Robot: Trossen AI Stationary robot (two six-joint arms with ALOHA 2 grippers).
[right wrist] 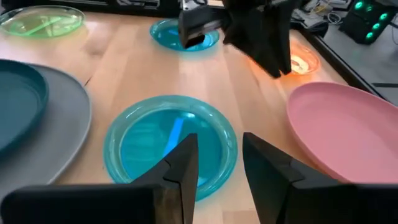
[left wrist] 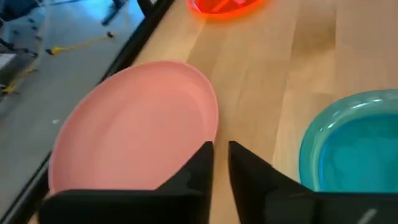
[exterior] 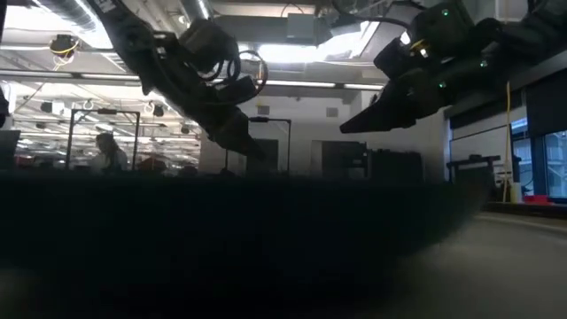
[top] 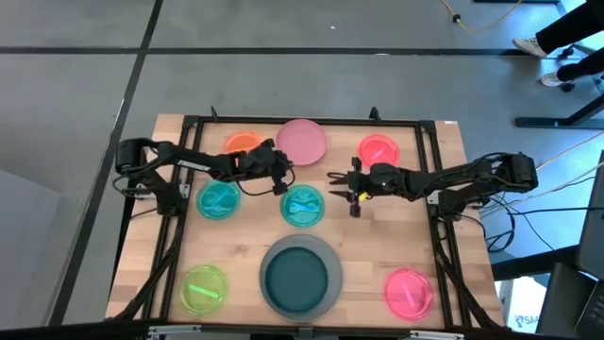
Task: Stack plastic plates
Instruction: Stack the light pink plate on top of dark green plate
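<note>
Seven loose plates spread across the wooden desk (top: pixel 377 246), plus one pair already nested: dark teal plate (top: pixel 294 277) sitting inside the large grey plate (top: pixel 326 255) at the near middle. Pale pink plate (top: pixel 302 140) at the far edge, orange plate (top: pixel 242 144) just beside it on the left. Hot-pink plate (top: pixel 378 150) far right, second hot-pink plate (top: pixel 408 291) near right, lime-green plate (top: pixel 204 288) near left. Two small teal plates in the middle band: left teal plate (top: pixel 218 199) and middle teal plate (top: pixel 302 206).

Left end effector (top: pixel 279 179) poised between the pale pink plate and the middle teal plate; fingers (left wrist: pixel 198 168) nearly closed, only a thin gap showing, holding nothing. Right end effector (top: pixel 341 186) just beside the middle teal plate on its right; fingers (right wrist: pixel 186 163) parted a modest way, also holding nothing, aimed across that plate.

Probably light, stiff, smooth plastic, so likely to slide on the wood if nudged and to slip from a shallow pinch. Best hold judged to be the raised rim, one finger over and one under the lip. Pale pink plate's rim close to the desk's far edge, so risk of pushing it off.
</note>
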